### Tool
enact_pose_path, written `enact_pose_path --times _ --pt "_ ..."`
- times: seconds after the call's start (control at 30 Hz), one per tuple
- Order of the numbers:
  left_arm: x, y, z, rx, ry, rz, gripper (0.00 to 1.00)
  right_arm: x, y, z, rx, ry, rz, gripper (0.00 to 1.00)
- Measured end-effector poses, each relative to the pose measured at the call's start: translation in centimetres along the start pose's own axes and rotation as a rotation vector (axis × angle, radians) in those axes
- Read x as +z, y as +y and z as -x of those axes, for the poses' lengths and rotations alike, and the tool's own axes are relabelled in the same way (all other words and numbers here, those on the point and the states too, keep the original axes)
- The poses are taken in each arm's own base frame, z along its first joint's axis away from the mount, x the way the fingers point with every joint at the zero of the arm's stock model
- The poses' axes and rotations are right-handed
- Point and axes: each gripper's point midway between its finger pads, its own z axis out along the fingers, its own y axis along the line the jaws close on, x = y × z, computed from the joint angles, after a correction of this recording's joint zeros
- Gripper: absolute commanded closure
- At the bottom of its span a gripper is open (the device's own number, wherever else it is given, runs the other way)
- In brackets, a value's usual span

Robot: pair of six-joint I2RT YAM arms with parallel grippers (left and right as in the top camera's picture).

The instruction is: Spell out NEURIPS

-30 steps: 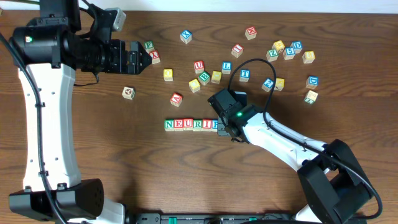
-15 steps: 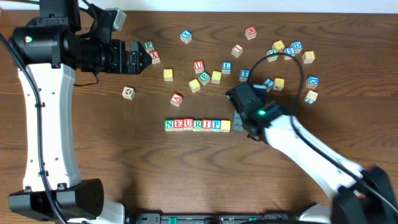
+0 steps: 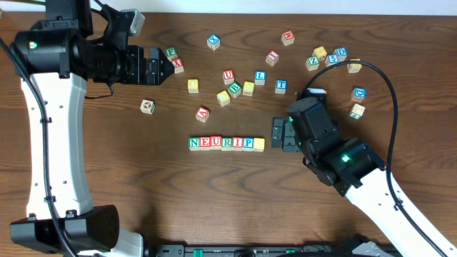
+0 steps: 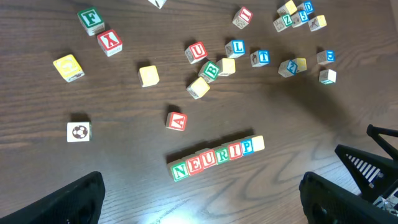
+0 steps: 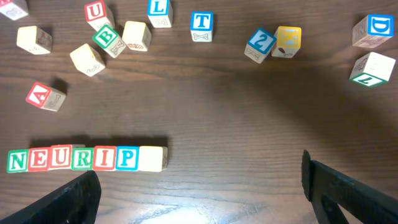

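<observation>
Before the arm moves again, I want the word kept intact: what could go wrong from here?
The open right hand sits just right of the row; a swing leftward could knock it out of line. The end cube shows a plain yellow face, no S, so the word may read unfinished.

Seven cubes [image 3: 226, 143] lined up, twenty-four loose cubes [image 3: 203, 113] (some partly hidden), two arms [image 3: 50, 128], one table [image 3: 143, 185].

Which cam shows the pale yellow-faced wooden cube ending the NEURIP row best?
Right wrist: the pale yellow-faced wooden cube is largest there, no letter visible on top, against the blue-lettered P cube. Left wrist shows the cube smaller, at an angle; overhead shows the cube tiniest.
</observation>
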Motion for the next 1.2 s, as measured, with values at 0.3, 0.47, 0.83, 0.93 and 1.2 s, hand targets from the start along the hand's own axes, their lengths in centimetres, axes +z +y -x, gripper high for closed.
enact_pose_path --times 0.3,0.47,0.83,0.93,1.2 --pt "0.0 0.0 0.0 0.000 0.000 0.000 0.02 0.0 -0.6 -1.0 -0.020 0.041 -0.024 0.01" --pt "0.0 0.0 0.0 0.000 0.000 0.000 0.02 0.0 -0.5 -0.9 -0.024 0.035 -0.018 0.73" --pt "0.0 0.0 0.0 0.000 0.000 0.000 0.02 4.6 2.2 -1.0 0.008 0.102 0.068 0.99" --pt "0.0 0.0 0.0 0.000 0.000 0.000 0.02 7.0 2.8 -2.3 -0.001 0.184 0.063 0.99" --pt "0.0 0.0 0.0 0.001 -0.001 0.000 0.02 11.4 8.1 1.1 -0.057 0.246 0.158 0.99"
